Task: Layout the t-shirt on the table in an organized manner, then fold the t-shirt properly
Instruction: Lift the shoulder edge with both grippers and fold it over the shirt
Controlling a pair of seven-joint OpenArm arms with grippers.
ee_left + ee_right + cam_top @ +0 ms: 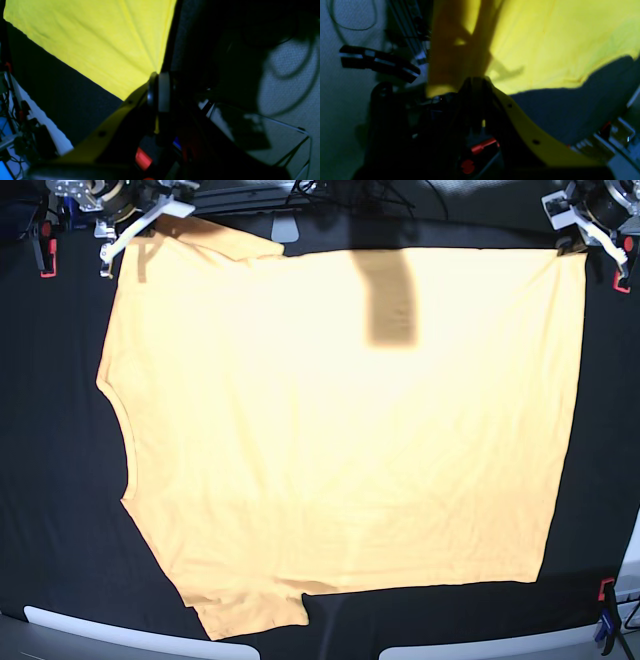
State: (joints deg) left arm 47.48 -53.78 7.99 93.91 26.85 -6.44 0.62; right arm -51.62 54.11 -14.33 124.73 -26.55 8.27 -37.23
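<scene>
1. The t-shirt (340, 430) is seen spread flat across most of the black tabletop (60, 510) in the base view, plain side up.
2. The left tool (158, 90) is closed on a corner of the t-shirt (105, 42), at the upper right of the base view.
3. The right tool (475, 87) is clamped on the t-shirt (557, 42) at the upper left of the base view (125, 235).
4. A red clamp (46, 255) is fixed at the upper left edge.
</scene>
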